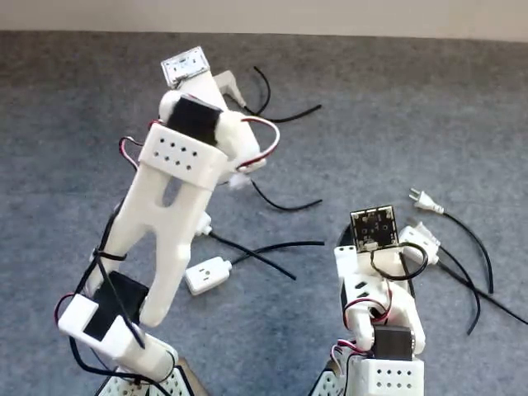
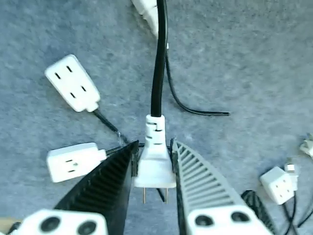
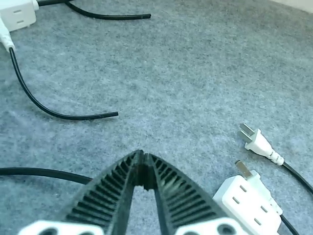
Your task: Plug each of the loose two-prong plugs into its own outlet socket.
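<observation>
Left claw [image 2: 154, 147]: part-open and clamped on the white moulded two-prong plug [image 2: 155, 166]. The black ribbed finger [image 2: 110, 178] is on one flank, the grey ribbed finger [image 2: 200, 181] on the other. The prongs point back toward the wrist. The plug's black round cord [image 2: 157, 58] runs straight out ahead of the tips. A white rectangular outlet socket [image 2: 73, 161] lies just beside the black finger. Farther ahead on that side lies a white multi-slot outlet block [image 2: 73, 82].

Right claw [image 3: 145, 169]: fully closed, ribbed tips pressed together, gripping nothing, above the grey carpet [image 3: 195, 73]. Off to one side lie a loose white flat-pronged plug [image 3: 258, 142] and a white outlet cube [image 3: 247, 203], close together.
</observation>
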